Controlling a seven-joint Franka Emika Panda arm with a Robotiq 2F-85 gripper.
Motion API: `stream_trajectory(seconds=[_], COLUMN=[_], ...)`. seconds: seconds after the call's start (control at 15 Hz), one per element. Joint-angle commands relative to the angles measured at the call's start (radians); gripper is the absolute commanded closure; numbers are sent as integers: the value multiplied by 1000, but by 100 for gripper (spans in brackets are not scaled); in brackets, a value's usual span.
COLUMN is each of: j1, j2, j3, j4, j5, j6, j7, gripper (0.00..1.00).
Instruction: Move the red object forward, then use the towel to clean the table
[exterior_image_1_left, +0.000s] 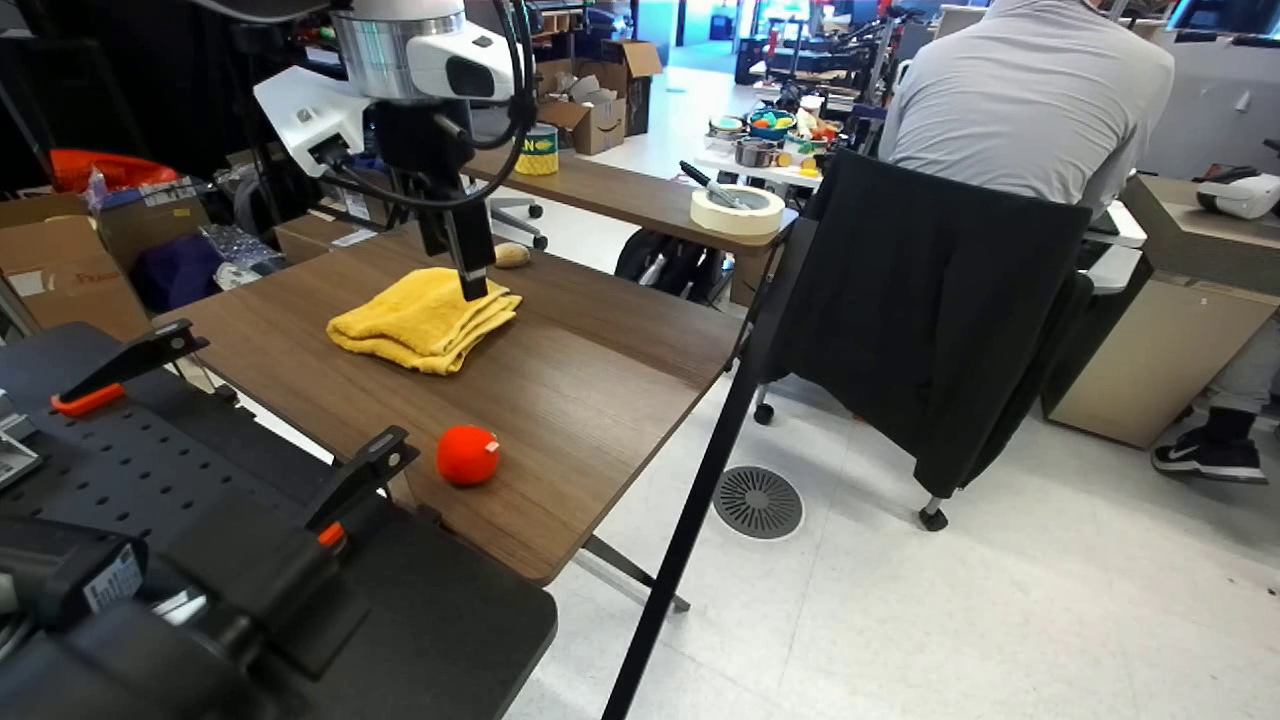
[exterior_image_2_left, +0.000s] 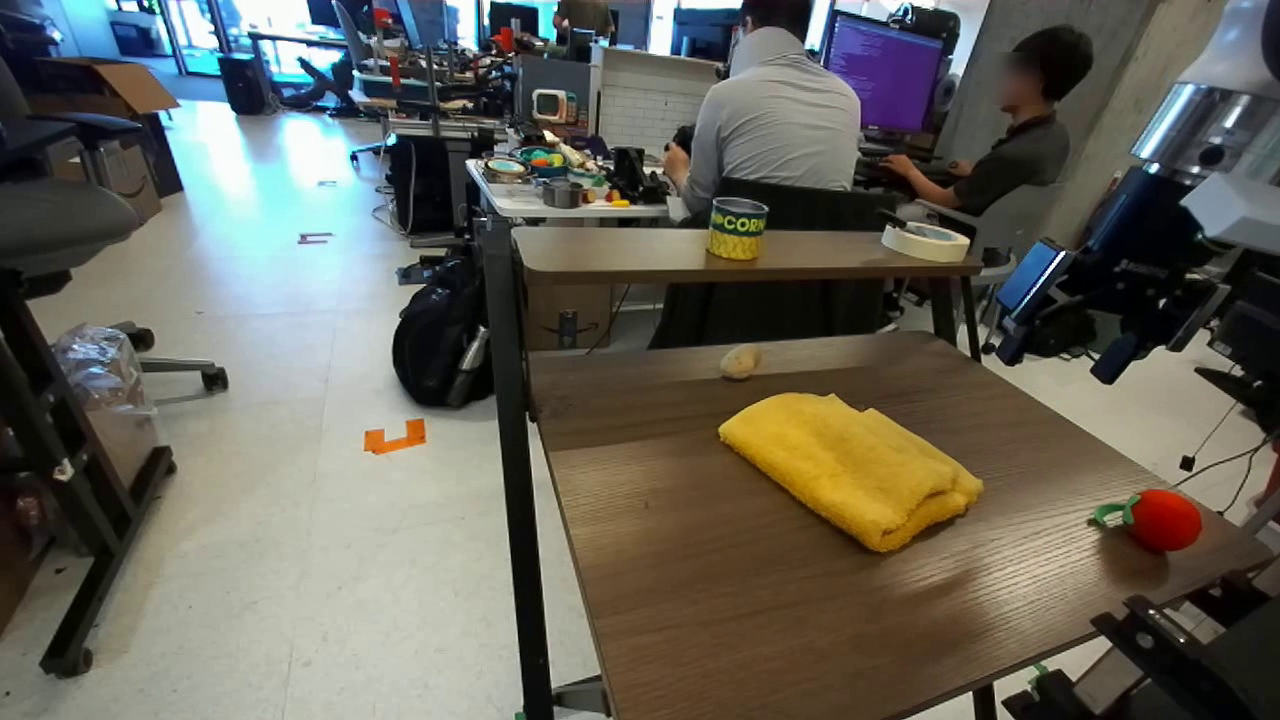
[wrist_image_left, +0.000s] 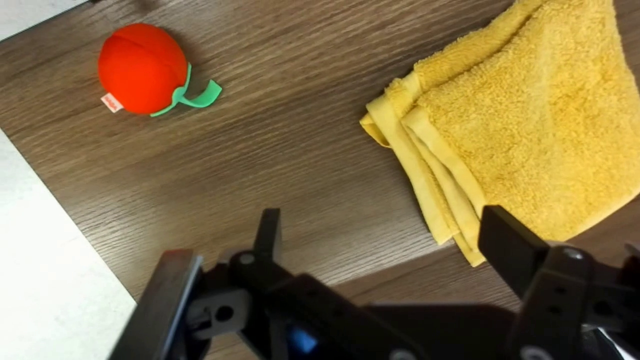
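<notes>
Two jaws, wide apart at the bottom of the wrist view, and nothing held between them! Upper left of that frame, well apart from me, sits the red object (wrist_image_left: 142, 70), like a plush tomato on the wood-grain table (wrist_image_left: 240, 160). On the right lies the folded towel (wrist_image_left: 545, 130), one of my jaws overlapping its lower corner in frame.

Red object first, going by the task, and it looks an easy customer: cloth-skinned, so light and squashy, I'd guess, with little to break. Round, though! Catch it off-centre and it could roll. I want my jaws astride the fat middle; the green strip (wrist_image_left: 205, 97) and white tag (wrist_image_left: 111, 103) look too floppy for an honest hold.

Towel after that: limp, light, its nap likely giving good grip. I'd bite deep across the stacked hems (wrist_image_left: 429, 197) on its left edge, because a shallow pinch may take one layer and let the fold flop open.

Switch views! In an exterior view the red object (exterior_image_1_left: 466, 456) shows its white tag but no green strip, and a jaw cuts across the towel, the gap hard to judge. In an exterior view the red object (exterior_image_2_left: 1166, 520), lower right, has the green strip on show, and my jaws hang upper right, plainly apart from the towel. A pale lump (exterior_image_2_left: 741, 362) on the table shows in both exterior views; the wrist view has none of it.
</notes>
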Motion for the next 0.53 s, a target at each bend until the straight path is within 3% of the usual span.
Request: stream_trajectory(seconds=[0.0,0.13,0.47], j1=[5,13,46], j2=[0,8,120], j3=[-4,-11,60], j4=[1,7,173], j5=[4,-7,7], j6=[-2,7,-94], j7=[-2,3,-3], gripper=[0,0,0])
